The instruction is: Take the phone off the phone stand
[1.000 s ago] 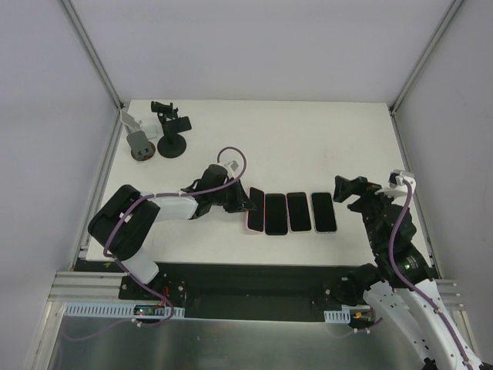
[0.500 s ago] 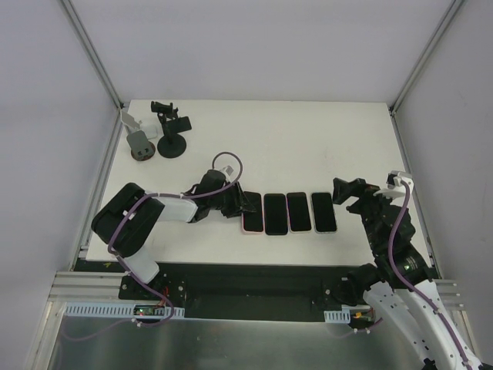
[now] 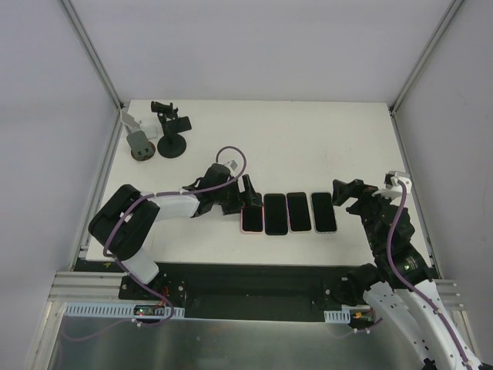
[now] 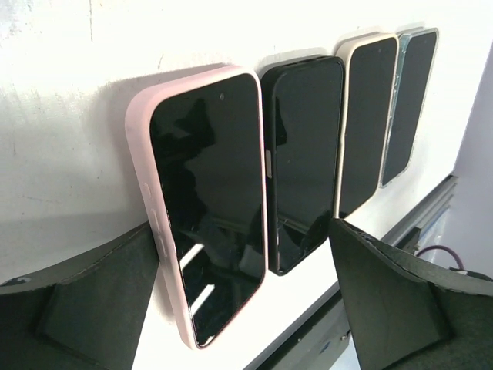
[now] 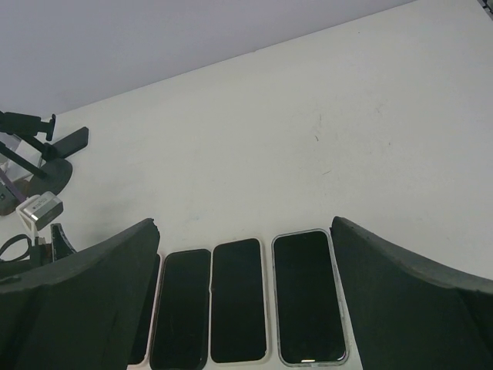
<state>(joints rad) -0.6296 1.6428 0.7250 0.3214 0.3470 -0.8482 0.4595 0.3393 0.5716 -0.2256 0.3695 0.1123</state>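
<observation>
Top external view: at the table's (image 3: pixel 308 146) far left corner, a grey-and-white stand (image 3: pixel 139 140) sits just left of the black phone stand (image 3: pixel 171 139). Right of that black stand, nearer the arms and well apart from it, the left gripper (image 3: pixel 248 196) hangs low with its fingers spread wide, gripping nothing. One finger is just beside the pink-cased phone (image 4: pixel 208 208). That phone lies flat, with its dark glossy screen up and side buttons showing. Farther right of the black stand, side by side in a row, lie a black-cased phone (image 4: pixel 304 154), a cream-cased phone (image 4: pixel 366 116) and a pale-edged phone (image 4: pixel 408 100). Farthest right of the black stand, the right gripper (image 3: pixel 345 191) gapes wide and holds nothing.
</observation>
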